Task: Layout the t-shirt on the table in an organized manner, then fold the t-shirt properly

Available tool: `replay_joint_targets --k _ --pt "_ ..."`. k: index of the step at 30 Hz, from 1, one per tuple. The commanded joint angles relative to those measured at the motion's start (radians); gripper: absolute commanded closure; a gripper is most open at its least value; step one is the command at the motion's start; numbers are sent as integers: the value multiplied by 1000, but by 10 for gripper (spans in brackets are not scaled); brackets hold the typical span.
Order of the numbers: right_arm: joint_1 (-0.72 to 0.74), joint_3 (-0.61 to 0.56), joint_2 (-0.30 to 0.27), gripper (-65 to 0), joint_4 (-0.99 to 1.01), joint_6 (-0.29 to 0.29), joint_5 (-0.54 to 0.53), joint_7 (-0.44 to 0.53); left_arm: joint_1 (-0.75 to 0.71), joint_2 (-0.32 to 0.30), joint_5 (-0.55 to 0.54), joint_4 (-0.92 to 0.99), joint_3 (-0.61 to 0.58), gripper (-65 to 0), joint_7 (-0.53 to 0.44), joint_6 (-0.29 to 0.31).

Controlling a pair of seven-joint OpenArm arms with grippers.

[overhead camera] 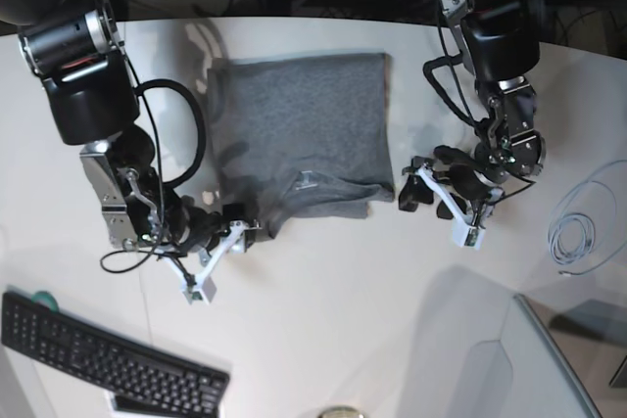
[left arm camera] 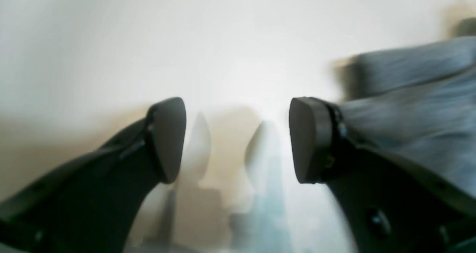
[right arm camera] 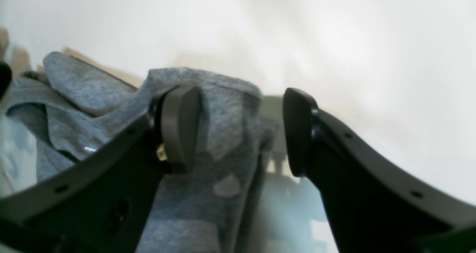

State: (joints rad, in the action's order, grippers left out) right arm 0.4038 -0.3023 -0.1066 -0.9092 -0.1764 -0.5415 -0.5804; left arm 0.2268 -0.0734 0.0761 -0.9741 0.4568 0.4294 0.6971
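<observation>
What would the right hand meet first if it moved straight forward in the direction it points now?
Probably the t-shirt. The right hand is open, and a fold of the shirt's edge already lies between its fingers, against one pad. Beyond it is bare table; depth is unclear.

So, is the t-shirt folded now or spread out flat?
Folded. In the base view the t-shirt lies on the table as a compact rectangle with no sleeves showing; its near edge is still bunched and uneven.
</observation>
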Motion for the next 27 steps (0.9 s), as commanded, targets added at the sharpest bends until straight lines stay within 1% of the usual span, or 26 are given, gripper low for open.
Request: replay_joint_targets --k 1,3,4,5,7,8,9,10,11,12,15,17,19,21,23,25,27 --pt "13 21 -28 -324 -81 -8 -13 15 15 -30 -55 -33 7 -418 7 1" --pt "-81 48 -55 -282 -270 -12 -12 17 -27 -64 -158 -99 3 -415 50 1" --pt "-136 62 -75 -261 -388 -13 -7 15 -71 -87 -206 -148 -2 -397 70 1" --pt "-182 68 -95 -243 -480 -13 -7 15 -108 -101 -236 -200 -5 -357 84 1" --pt "-274 79 -132 -210 -632 -13 -7 20 -195 -121 -275 -326 -19 -207 95 1" --pt "-314 87 -155 -183 -684 -13 -7 20 -254 -134 -275 -392 -25 -97 90 1" --pt "-349 99 -175 -141 -724 -13 -7 20 -307 -142 -267 -458 -26 0 90 1" --pt "-378 111 -187 -92 -750 -13 -7 20 -349 -145 -259 -506 -26 0 88 1" --pt "-409 125 -201 -29 -772 -13 -7 17 -398 -145 -250 -552 -19 0 87 1" --pt "-437 136 -209 0 -787 -13 -7 15 -439 -147 -241 -579 -17 0 85 1" --pt "-529 174 -236 -9 -819 -13 -7 15 -553 -150 -226 -647 -13 0 84 1" --pt "-602 200 -256 0 -851 -13 -7 15 -623 -141 -226 -699 12 0 56 1" --pt "-705 251 -281 0 -914 -13 -7 15 -717 -134 -223 -731 21 0 -19 1" --pt "-819 309 -293 0 -973 -13 -7 15 -803 -127 -221 -730 23 0 -131 1" --pt "-909 368 -295 0 -999 -13 -5 15 -877 -122 -221 -678 15 0 -238 1" --pt "-980 415 -295 0 -999 -13 -5 15 -921 -118 -221 -596 12 0 -326 1" --pt "-1034 430 -295 0 -999 -13 -5 13 -939 -101 -220 -509 12 0 -395 1"
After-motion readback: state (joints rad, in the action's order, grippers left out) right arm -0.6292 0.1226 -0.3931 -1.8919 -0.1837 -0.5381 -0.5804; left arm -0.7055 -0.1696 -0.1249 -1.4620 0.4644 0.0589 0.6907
